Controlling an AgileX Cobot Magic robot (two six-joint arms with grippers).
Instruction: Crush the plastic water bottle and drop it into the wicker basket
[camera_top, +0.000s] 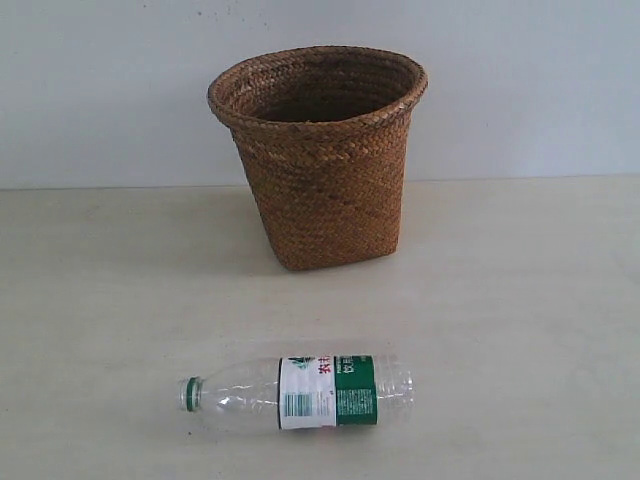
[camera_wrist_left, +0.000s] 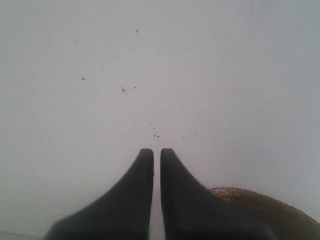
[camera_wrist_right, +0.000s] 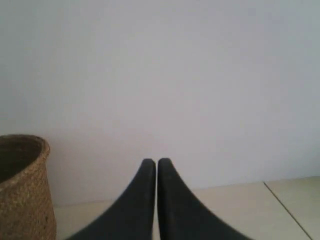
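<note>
The plastic water bottle (camera_top: 300, 393) lies on its side near the table's front, uncrushed, green cap to the left and white-and-green label in the middle. Behind it the brown wicker basket (camera_top: 320, 155) stands upright against the wall. Neither arm shows in the exterior view. In the left wrist view my left gripper (camera_wrist_left: 156, 152) is shut and empty, facing the wall, with a bit of the wicker basket's rim (camera_wrist_left: 270, 210) beside it. My right gripper (camera_wrist_right: 156, 162) is shut and empty too, with the wicker basket (camera_wrist_right: 25, 185) off to one side.
The pale table (camera_top: 520, 300) runs back to a white wall (camera_top: 100, 90). A seam in the tabletop (camera_wrist_right: 290, 205) shows in the right wrist view.
</note>
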